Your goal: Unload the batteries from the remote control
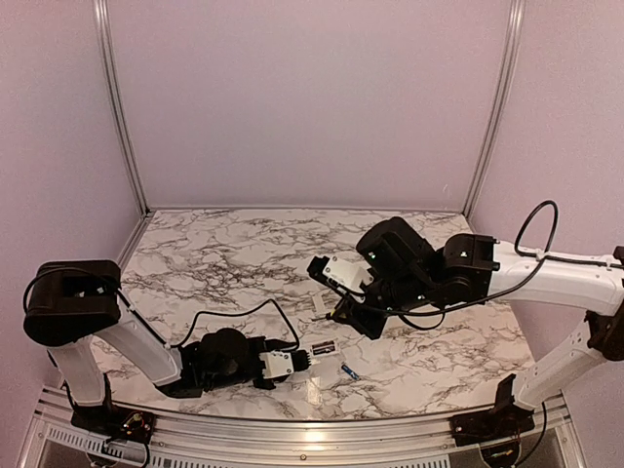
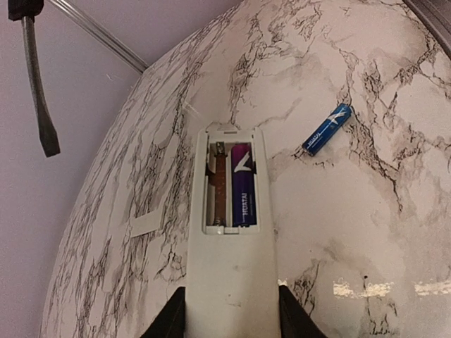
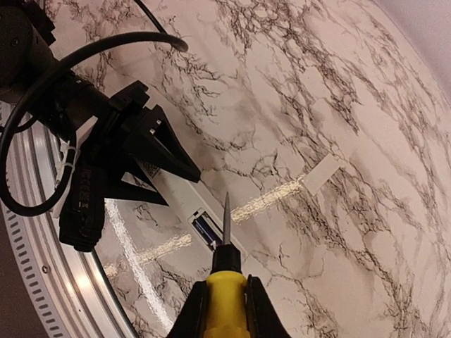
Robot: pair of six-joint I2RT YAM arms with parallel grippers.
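Clenching the remote control (image 2: 229, 282) at its near end, the left jaws face its open bay: one battery (image 2: 242, 184) inside, a loose battery (image 2: 326, 129) ahead-right. The right jaws grasp a screwdriver (image 3: 225, 290).

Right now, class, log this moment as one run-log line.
left gripper: shut on remote control | right gripper: shut on screwdriver | loose battery: on table | seated battery: in remote control | cover: off

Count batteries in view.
2. One battery lies loose on the table, right of the remote in the left wrist view; the other battery sits in its open compartment. Second slot looks empty.
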